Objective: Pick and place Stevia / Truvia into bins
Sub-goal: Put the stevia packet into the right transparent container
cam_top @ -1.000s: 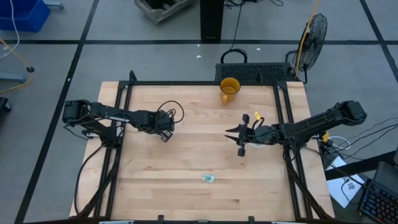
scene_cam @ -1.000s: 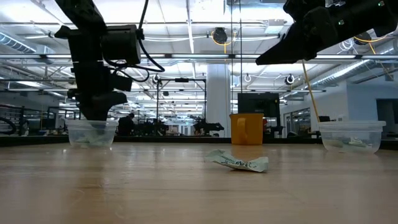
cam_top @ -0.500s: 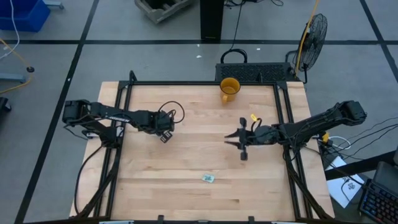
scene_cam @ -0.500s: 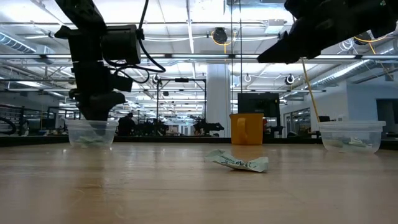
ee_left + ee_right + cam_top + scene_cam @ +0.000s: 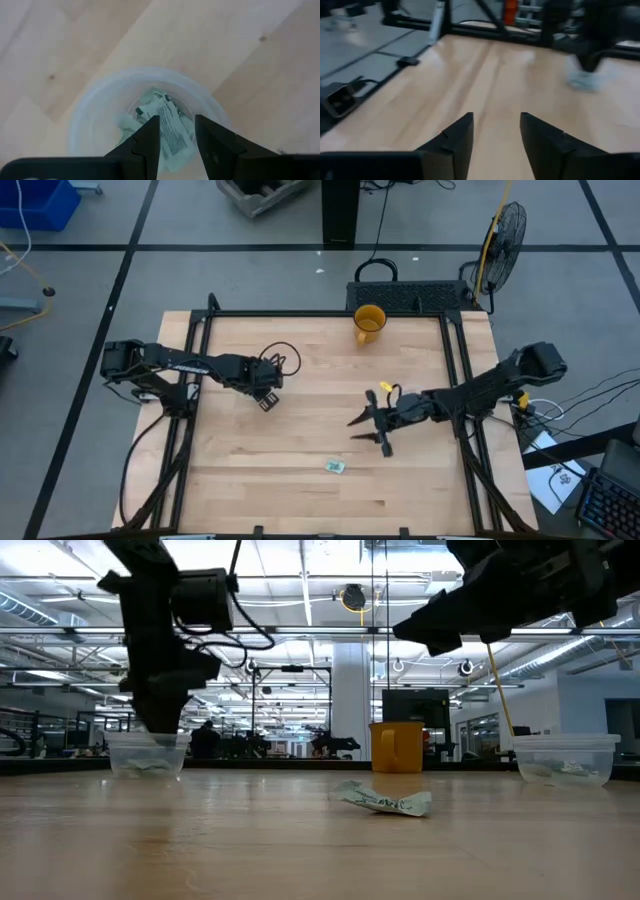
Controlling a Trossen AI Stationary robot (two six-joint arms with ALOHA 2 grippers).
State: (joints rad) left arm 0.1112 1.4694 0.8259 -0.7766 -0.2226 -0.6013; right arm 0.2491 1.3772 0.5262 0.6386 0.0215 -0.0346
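Right gripper [image 5: 366, 431] has swung toward the lone packet [image 5: 334, 467], fingers apart, empty: pickup next. Left gripper [image 5: 177, 135] open above its cup [image 5: 90, 115].

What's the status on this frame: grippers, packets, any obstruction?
Left gripper open above a cup holding packets. Right gripper open, empty, mid-table. One packet loose on the table. Nothing blocking it.

One packet [image 5: 383, 800] lies alone near the table's [image 5: 300, 440] front edge, about midway along it, with the left cup [image 5: 146, 754] holding packets [image 5: 167, 127] under the left gripper [image 5: 266, 395] toward the left edge, the right cup [image 5: 564, 758] toward the right edge, and the mug [image 5: 368, 322] at the back edge.
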